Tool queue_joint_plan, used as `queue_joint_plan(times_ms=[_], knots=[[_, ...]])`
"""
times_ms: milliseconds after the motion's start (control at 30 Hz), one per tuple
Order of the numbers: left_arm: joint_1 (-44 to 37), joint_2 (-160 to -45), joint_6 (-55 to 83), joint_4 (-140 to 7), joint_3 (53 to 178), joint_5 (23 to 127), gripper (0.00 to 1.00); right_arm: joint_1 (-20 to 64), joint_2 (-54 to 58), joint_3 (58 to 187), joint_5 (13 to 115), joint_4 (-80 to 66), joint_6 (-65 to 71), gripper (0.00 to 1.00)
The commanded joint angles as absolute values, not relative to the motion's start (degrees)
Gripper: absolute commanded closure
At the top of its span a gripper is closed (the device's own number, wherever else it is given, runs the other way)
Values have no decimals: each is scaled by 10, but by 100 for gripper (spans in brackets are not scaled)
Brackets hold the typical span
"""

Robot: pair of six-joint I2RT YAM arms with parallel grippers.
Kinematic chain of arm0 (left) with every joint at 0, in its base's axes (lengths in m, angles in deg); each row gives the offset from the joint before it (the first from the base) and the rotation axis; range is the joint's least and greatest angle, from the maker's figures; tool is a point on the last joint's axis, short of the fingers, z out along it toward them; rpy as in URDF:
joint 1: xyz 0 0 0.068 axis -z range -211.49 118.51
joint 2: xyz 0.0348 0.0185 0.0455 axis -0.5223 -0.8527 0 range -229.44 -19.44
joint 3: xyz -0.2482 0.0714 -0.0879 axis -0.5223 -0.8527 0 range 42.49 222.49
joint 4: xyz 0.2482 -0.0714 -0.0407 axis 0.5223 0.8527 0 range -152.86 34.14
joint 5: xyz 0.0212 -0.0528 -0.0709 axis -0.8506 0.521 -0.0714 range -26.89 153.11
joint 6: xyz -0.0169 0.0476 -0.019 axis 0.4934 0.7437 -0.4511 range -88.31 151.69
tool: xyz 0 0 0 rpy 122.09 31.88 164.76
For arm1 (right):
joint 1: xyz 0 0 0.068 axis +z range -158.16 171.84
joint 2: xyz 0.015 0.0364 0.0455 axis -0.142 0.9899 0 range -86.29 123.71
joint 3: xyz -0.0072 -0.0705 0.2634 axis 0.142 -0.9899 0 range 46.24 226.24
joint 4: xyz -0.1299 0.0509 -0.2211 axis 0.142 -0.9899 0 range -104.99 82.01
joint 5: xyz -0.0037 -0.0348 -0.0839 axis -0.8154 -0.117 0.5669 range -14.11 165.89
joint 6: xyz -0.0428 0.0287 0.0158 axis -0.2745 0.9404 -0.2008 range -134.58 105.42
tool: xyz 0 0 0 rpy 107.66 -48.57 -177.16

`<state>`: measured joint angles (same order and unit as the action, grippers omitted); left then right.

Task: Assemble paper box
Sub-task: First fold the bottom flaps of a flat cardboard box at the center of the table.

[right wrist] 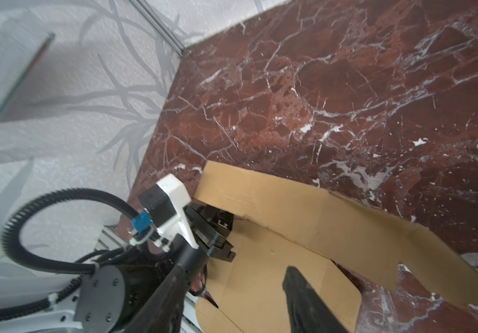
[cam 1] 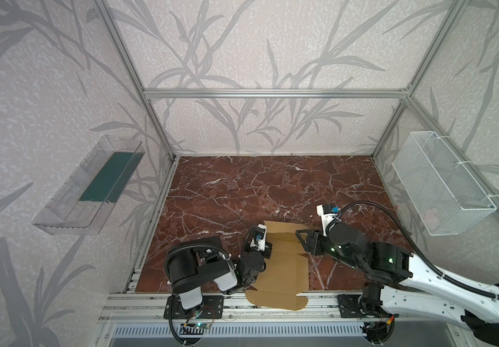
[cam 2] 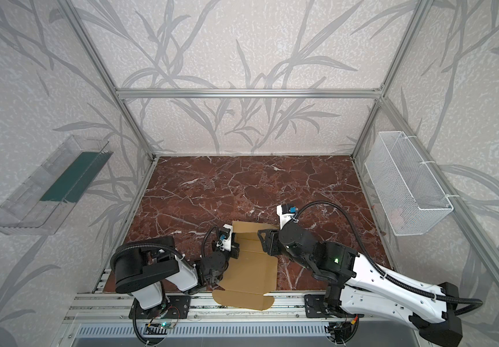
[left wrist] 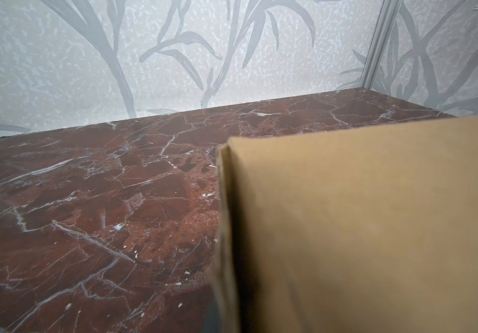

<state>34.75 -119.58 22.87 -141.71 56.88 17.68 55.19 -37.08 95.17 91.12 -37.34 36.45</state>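
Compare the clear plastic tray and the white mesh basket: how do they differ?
The tray is transparent solid plastic; the basket is white wire mesh. The tray hangs on the left wall, the basket on the right. The tray holds a dark green panel; the basket shows none. Both are long, open-topped and wall-mounted.

arms point(cam 1: 422, 276): black joints, white shells | cables point(right wrist: 59, 193): black corrugated | green LEDs point(cam 1: 390, 260)
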Motion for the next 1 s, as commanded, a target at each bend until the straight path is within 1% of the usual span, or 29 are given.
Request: queue_joint_plan(times_ms=[0,100,200,267,433,567,700,967], knots=[[345,-1196,211,-1439,563,159,100,543,-363,940,854,-411,323,44],[345,-1205,201,-1439,560,156,100,532,-365,931,860,-429,317,44],[345,-1213,196,-1438,562,154,100,508,-365,921,833,-429,307,44],[345,-1215,194,-1439,561,156,100,468,-365,915,814,-426,299,44],[345,-1215,193,-1439,559,153,100,403,-357,898,719,-370,271,44],[345,-1226,175,-1440,556,157,100,396,-335,898,684,-338,259,44],[346,-1236,161,-1440,554,159,100,391,-321,890,681,-321,264,45],[347,-1242,163,-1440,557,165,100,333,-324,857,645,-271,298,47]])
